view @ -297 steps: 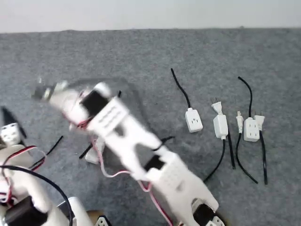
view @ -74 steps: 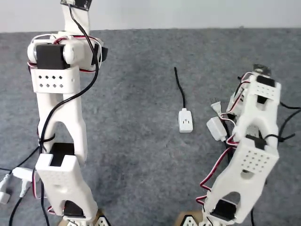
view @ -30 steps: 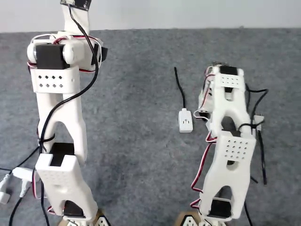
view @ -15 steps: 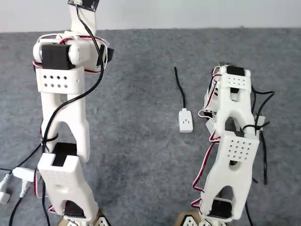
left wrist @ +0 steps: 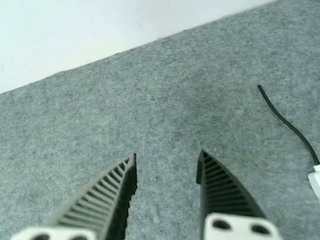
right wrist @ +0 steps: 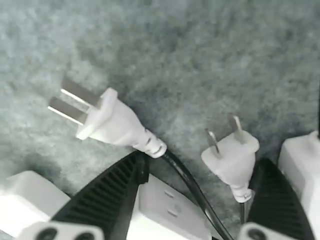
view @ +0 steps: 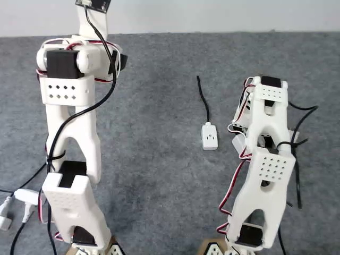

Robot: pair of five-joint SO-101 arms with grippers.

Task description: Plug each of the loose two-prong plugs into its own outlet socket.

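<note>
Grey carpet (right wrist: 200,50), white two-prong plug (right wrist: 112,122), black cord (right wrist: 187,181).

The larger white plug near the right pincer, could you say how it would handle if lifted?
The plug looks small and rigid, so probably light. Its black cord looks floppy and would likely drag and twist it.

Work surface: a grey carpet (view: 154,175) of short, flecked pile, lying flat across the whole area seen. Far edge: the carpet meets a plain white wall (view: 212,16) along a straight line. Lighting: even and diffuse, casting soft, faint shadows on the pile. The left wrist view shows that same junction running at a slant.
</note>
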